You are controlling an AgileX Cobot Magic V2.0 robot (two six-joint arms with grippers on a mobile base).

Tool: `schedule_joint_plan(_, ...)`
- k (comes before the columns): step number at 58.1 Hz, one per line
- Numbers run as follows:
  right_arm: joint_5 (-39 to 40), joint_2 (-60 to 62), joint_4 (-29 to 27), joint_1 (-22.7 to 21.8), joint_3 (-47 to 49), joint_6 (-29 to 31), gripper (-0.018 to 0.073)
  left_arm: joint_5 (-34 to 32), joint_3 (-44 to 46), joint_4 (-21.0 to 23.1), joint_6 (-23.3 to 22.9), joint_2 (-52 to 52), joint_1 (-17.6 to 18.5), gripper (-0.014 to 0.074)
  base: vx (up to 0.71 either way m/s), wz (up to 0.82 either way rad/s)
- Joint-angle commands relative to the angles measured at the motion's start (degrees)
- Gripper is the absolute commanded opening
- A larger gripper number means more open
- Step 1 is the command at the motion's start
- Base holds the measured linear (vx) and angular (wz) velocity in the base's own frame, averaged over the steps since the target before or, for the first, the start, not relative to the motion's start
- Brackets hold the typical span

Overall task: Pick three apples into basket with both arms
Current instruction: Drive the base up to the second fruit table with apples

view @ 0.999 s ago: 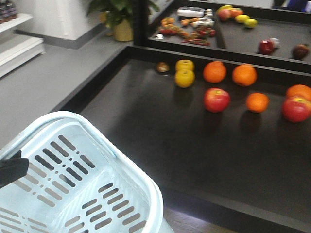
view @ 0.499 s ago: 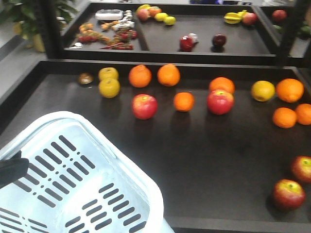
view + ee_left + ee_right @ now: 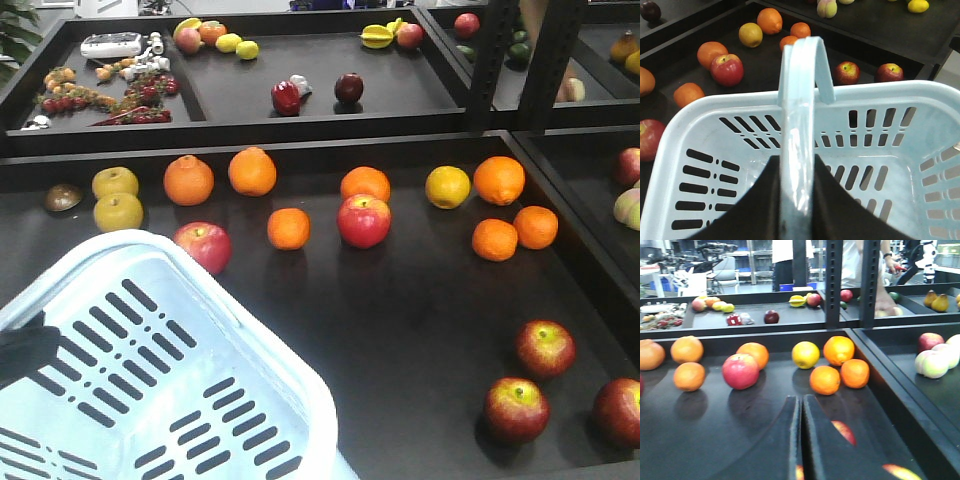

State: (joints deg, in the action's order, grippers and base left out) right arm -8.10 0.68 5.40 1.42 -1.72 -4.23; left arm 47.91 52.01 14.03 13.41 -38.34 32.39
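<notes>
The pale blue basket (image 3: 250, 330) fills the lower left of the front view and hangs over the shelf's front edge; it is empty. My left gripper (image 3: 797, 162) is shut on the basket's loop handle (image 3: 801, 95). Several red apples lie on the black shelf: one by the basket rim (image 3: 203, 246), one mid-shelf (image 3: 364, 221), three at the front right (image 3: 545, 347) (image 3: 517, 409) (image 3: 620, 411). My right gripper (image 3: 801, 407) is shut and empty, low over the shelf. Its fingers partly hide apples (image 3: 845, 432). Another apple (image 3: 741, 371) lies ahead to its left.
Oranges (image 3: 189, 179) (image 3: 289, 228) (image 3: 495, 239) and yellow fruits (image 3: 118, 211) (image 3: 447, 186) lie among the apples. A raised back tray (image 3: 400, 100) holds more fruit. Black posts (image 3: 490, 60) and a raised divider (image 3: 880, 365) separate the right-hand tray (image 3: 600, 230).
The front view has swung to the right along the shelf: the fruits have slid left in the picture and the three front-right apples have come into view. The basket stays in the same place in view.
</notes>
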Motion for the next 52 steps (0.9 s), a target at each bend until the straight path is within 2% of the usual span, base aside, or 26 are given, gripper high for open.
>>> schedule_joint_plan(1, 4.14, 0.64, 0.53, -0.27, -0.67, 0.44, -0.0005, -5.16, 1.51, 1.24, -0.51, -0.07, 0.17, -0.0006, 0.12, -0.18)
schedule_joint_plan(52, 4.14, 0.64, 0.53, -0.27, -0.67, 0.44, -0.0005, -5.16, 1.51, 1.24, -0.51, -0.07, 0.17, -0.0006, 0.08, 0.01)
